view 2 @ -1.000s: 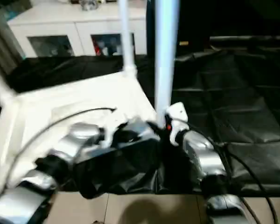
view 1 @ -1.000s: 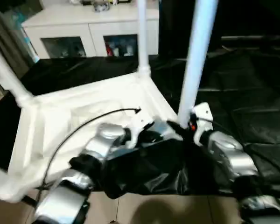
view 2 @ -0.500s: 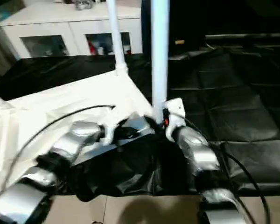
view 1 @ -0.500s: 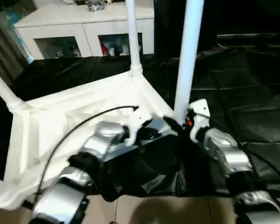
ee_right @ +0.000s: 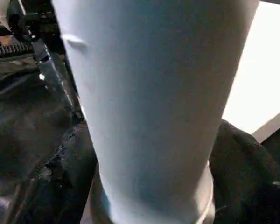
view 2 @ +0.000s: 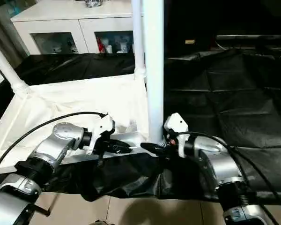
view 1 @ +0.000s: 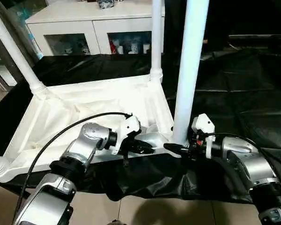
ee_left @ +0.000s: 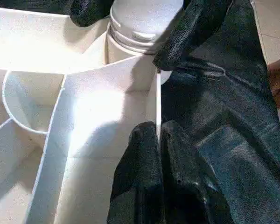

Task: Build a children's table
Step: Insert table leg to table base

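The table [view 1: 93,105] is lying upside down on a black sheet [view 1: 253,89] on a work table, ribbed underside facing up, and I am looking down at it over both forearms. Three legs are standing up out of its corner sockets: the near leg [view 1: 189,70] at the corner closest to me, the far leg [view 1: 156,37] behind it, and the left leg [view 1: 14,51] leaning out at the far left corner. My left gripper [view 1: 147,149] is sitting on the near edge wall of the table, its fingers [ee_left: 144,168] pressed together with the thin white wall pinched between them. My right gripper [view 1: 174,148] is reaching in at the foot of the near leg, its fingers standing apart on either side of the leg's base by the socket; I am not able to tell whether they are actually gripping it. A white cabinet [view 1: 103,28] with glass doors is standing behind the sheet.
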Available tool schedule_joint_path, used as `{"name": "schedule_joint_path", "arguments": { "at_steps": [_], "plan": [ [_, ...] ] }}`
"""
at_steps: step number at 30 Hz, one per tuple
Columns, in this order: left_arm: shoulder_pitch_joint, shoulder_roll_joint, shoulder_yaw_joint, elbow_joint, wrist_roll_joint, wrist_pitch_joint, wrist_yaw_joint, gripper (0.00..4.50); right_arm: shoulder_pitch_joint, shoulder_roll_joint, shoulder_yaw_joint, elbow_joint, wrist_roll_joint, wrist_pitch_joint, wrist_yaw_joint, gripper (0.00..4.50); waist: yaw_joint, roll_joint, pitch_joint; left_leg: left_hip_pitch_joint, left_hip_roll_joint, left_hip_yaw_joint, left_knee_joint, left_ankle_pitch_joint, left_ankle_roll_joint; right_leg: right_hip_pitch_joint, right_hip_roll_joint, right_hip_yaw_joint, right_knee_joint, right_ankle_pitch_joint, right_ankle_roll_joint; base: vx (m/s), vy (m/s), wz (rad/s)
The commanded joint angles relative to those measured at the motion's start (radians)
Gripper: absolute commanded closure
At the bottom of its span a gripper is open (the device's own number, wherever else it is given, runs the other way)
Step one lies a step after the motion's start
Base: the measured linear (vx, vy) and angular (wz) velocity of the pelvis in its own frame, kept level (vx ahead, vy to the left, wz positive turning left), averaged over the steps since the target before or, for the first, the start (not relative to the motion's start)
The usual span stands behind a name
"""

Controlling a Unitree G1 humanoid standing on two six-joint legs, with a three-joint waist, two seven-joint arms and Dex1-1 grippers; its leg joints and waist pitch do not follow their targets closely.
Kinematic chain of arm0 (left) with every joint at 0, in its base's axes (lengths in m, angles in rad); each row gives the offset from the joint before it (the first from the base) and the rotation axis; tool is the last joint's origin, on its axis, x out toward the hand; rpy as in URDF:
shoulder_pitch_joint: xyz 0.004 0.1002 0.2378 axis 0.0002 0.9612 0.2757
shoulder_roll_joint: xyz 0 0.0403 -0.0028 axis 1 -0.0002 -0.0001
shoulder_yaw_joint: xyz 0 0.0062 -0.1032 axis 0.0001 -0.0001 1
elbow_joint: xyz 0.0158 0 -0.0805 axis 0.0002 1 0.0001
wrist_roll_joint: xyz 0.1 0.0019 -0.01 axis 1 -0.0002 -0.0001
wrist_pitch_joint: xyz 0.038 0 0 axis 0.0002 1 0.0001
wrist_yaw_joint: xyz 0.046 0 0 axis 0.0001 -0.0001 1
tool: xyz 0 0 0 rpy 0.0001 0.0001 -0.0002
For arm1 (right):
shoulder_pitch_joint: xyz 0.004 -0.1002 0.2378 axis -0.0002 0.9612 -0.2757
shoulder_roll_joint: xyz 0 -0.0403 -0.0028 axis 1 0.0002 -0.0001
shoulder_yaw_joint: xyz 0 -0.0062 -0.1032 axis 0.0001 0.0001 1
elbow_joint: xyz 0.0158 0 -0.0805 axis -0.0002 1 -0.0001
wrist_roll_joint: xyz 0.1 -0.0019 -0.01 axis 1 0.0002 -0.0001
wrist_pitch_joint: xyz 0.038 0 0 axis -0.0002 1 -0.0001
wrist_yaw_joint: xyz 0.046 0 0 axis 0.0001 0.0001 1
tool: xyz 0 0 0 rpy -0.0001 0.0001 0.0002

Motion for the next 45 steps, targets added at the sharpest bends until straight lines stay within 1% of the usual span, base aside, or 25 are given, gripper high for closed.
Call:
{"name": "schedule_joint_path", "arguments": {
  "at_steps": [1,5,6,8,10,12,15,16,17,18,19,22,23,24,25,28,30,32,34,36,37,40,41,44,45],
  "plan": [
    [-0.011,0.003,0.004,-0.051,-0.027,-0.003,-0.031,4.50,-0.002,0.004,0.003,-0.004,0.002,0.024,0.002,1.31,-0.001,-0.016,-0.070,0.016,0.033,-0.008,-0.064,-0.191,0.102,0.055,-0.056,0.041,-0.063,-0.148,-0.243,0.000,0.000,0.00],
    [-0.006,-0.001,0.007,-0.061,-0.027,0.005,-0.012,4.50,-0.009,0.025,-0.001,0.000,0.011,0.041,-0.031,1.63,-0.003,-0.014,-0.071,0.015,0.033,-0.009,-0.063,-0.178,0.103,0.055,-0.055,0.039,-0.062,-0.139,-0.239,0.000,0.000,0.00],
    [-0.005,-0.003,0.009,-0.062,-0.027,0.007,-0.004,4.50,-0.012,0.031,-0.004,0.005,0.010,0.044,-0.047,1.63,-0.002,-0.019,-0.072,0.015,0.033,-0.009,-0.062,-0.170,0.105,0.055,-0.055,0.040,-0.059,-0.134,-0.241,0.000,0.000,0.00],
    [-0.007,-0.008,0.013,-0.054,-0.019,0.007,0.021,4.50,-0.022,0.045,-0.013,0.025,-0.003,0.054,-0.092,1.72,-0.005,-0.018,-0.070,0.015,0.032,-0.008,-0.063,-0.177,0.101,0.053,-0.055,0.040,-0.063,-0.155,-0.238,0.000,0.000,0.00],
    [-0.022,-0.023,0.023,-0.023,0.008,0.008,0.096,4.50,-0.054,0.077,-0.037,0.096,-0.045,0.054,-0.223,1.77,-0.008,-0.017,-0.068,0.014,0.031,-0.009,-0.065,-0.183,0.090,0.052,-0.055,0.039,-0.064,-0.180,-0.232,0.000,0.000,0.00],
    [-0.045,-0.051,0.037,0.026,0.029,0.005,0.194,4.50,-0.088,0.112,-0.073,0.176,-0.071,0.054,-0.371,1.79,-0.020,-0.015,-0.065,0.019,0.027,-0.009,-0.069,-0.224,0.058,0.051,-0.054,0.038,-0.075,-0.249,-0.210,0.000,0.000,0.00],
    [-0.086,-0.106,0.063,0.095,0.045,0.005,0.339,4.50,-0.127,0.172,-0.138,0.275,-0.065,0.086,-0.571,1.80,-0.031,-0.014,-0.063,0.019,0.023,-0.010,-0.070,-0.234,0.035,0.050,-0.053,0.039,-0.077,-0.270,-0.202,0.000,0.000,0.00],
    [-0.086,-0.106,0.063,0.095,0.045,0.005,0.339,4.50,-0.127,0.172,-0.138,0.275,-0.065,0.086,-0.571,1.80,-0.032,-0.014,-0.064,0.020,0.024,-0.011,-0.071,-0.238,0.033,0.051,-0.054,0.038,-0.078,-0.270,-0.201,0.000,0.000,0.00],
    [-0.110,-0.134,0.073,0.127,0.049,0.006,0.411,4.50,-0.139,0.199,-0.158,0.302,-0.061,0.099,-0.644,1.80,-0.035,-0.016,-0.066,0.018,0.023,-0.011,-0.069,-0.230,0.040,0.054,-0.053,0.039,-0.077,-0.249,-0.199,0.000,0.000,0.00],
    [-0.115,-0.140,0.075,0.134,0.049,0.007,0.425,4.50,-0.141,0.205,-0.161,0.307,-0.061,0.100,-0.658,1.80,-0.038,-0.013,-0.067,0.015,0.022,-0.012,-0.068,-0.216,0.045,0.055,-0.053,0.039,-0.075,-0.218,-0.203,0.000,0.000,0.00],
    [-0.125,-0.152,0.080,0.146,0.049,0.009,0.453,4.50,-0.145,0.216,-0.165,0.316,-0.062,0.102,-0.687,1.80,-0.039,-0.015,-0.069,0.015,0.020,-0.011,-0.065,-0.206,0.049,0.056,-0.052,0.038,-0.075,-0.203,-0.206,0.000,0.000,0.00],
    [-0.171,-0.208,0.096,0.201,0.044,0.005,0.509,4.50,-0.145,0.270,-0.114,0.318,-0.084,0.060,-0.659,1.80,-0.038,-0.014,-0.070,0.013,0.017,-0.008,-0.062,-0.185,0.071,0.058,-0.052,0.036,-0.074,-0.174,-0.212,0.000,0.000,0.00],
    [-0.174,-0.211,0.093,0.202,0.043,0.001,0.500,4.50,-0.137,0.279,-0.113,0.297,-0.063,0.058,-0.615,1.45,-0.035,-0.013,-0.070,0.013,0.019,-0.009,-0.061,-0.186,0.079,0.059,-0.055,0.036,-0.076,-0.177,-0.211,0.000,0.000,0.00],
    [-0.175,-0.212,0.091,0.203,0.042,-0.003,0.486,4.50,-0.130,0.284,-0.115,0.279,-0.045,0.059,-0.583,1.45,-0.033,-0.011,-0.070,0.012,0.019,-0.010,-0.062,-0.185,0.088,0.060,-0.054,0.035,-0.074,-0.178,-0.211,0.000,0.000,0.00],
    [-0.175,-0.213,0.089,0.203,0.041,-0.006,0.477,4.50,-0.126,0.286,-0.116,0.268,-0.032,0.062,-0.564,1.10,-0.033,-0.011,-0.070,0.013,0.020,-0.010,-0.062,-0.187,0.092,0.060,-0.054,0.036,-0.075,-0.177,-0.210,0.000,0.000,0.00],
    [-0.167,-0.203,0.079,0.197,0.037,-0.015,0.441,4.50,-0.114,0.273,-0.101,0.236,-0.021,0.060,-0.507,1.06,-0.031,-0.011,-0.071,0.012,0.022,-0.011,-0.062,-0.190,0.103,0.062,-0.053,0.034,-0.074,-0.170,-0.214,0.000,0.000,0.00],
    [-0.152,-0.187,0.066,0.181,0.030,-0.022,0.391,4.50,-0.100,0.245,-0.072,0.202,-0.027,0.048,-0.453,0.79,-0.031,-0.012,-0.070,0.013,0.023,-0.010,-0.063,-0.195,0.103,0.060,-0.053,0.034,-0.075,-0.175,-0.219,0.000,0.000,0.00],
    [-0.125,-0.161,0.047,0.151,0.020,-0.029,0.302,4.50,-0.076,0.199,-0.038,0.156,-0.031,0.038,-0.355,0.79,-0.027,-0.013,-0.070,0.012,0.025,-0.010,-0.063,-0.195,0.107,0.062,-0.053,0.035,-0.073,-0.170,-0.219,0.000,0.000,0.00],
    [-0.099,-0.137,0.032,0.115,0.011,-0.027,0.230,4.50,-0.058,0.159,-0.020,0.118,-0.023,0.038,-0.275,0.79,-0.027,-0.013,-0.069,0.006,0.026,-0.011,-0.064,-0.195,0.114,0.066,-0.055,0.034,-0.070,-0.166,-0.221,0.000,0.000,0.00],
    [-0.077,-0.113,0.018,0.082,0.006,-0.020,0.174,4.50,-0.042,0.127,-0.013,0.082,-0.011,0.044,-0.203,0.79,-0.028,-0.012,-0.069,0.011,0.028,-0.010,-0.063,-0.201,0.119,0.062,-0.054,0.036,-0.070,-0.164,-0.225,0.000,0.000,0.00],
    [-0.058,-0.089,0.005,0.053,0.002,-0.014,0.124,4.50,-0.031,0.101,-0.007,0.054,-0.001,0.050,-0.149,0.79,-0.026,-0.022,-0.069,0.011,0.028,-0.009,-0.063,-0.199,0.120,0.060,-0.055,0.036,-0.069,-0.183,-0.228,0.000,0.000,0.00],
    [-0.028,-0.034,-0.023,0.004,-0.002,-0.004,0.026,4.50,-0.010,0.041,0.020,0.007,0.007,0.050,-0.046,0.79,-0.022,-0.017,-0.068,0.012,0.033,-0.010,-0.065,-0.196,0.121,0.058,-0.054,0.038,-0.069,-0.192,-0.226,0.000,0.000,0.00],
    [-0.025,-0.025,-0.027,0.000,0.000,-0.005,0.013,4.50,-0.006,0.031,0.026,0.000,0.006,0.050,-0.029,0.79,-0.023,-0.015,-0.068,0.016,0.035,-0.009,-0.066,-0.206,0.120,0.053,-0.053,0.039,-0.070,-0.197,-0.228,0.000,0.000,0.00],
    [-0.017,0.006,-0.030,-0.007,-0.001,-0.009,-0.040,4.50,0.003,-0.002,0.045,-0.022,0.007,0.054,0.024,0.79,-0.012,-0.013,-0.065,0.018,0.034,-0.008,-0.068,-0.225,0.097,0.052,-0.054,0.041,-0.072,-0.227,-0.220,0.000,0.000,0.00],
    [-0.016,0.010,-0.025,-0.009,-0.003,-0.008,-0.046,4.50,0.002,-0.004,0.045,-0.023,0.005,0.055,0.027,0.79,-0.010,-0.008,-0.066,0.019,0.034,-0.008,-0.068,-0.225,0.094,0.052,-0.054,0.042,-0.072,-0.227,-0.219,0.000,0.000,0.00]
  ]
}}
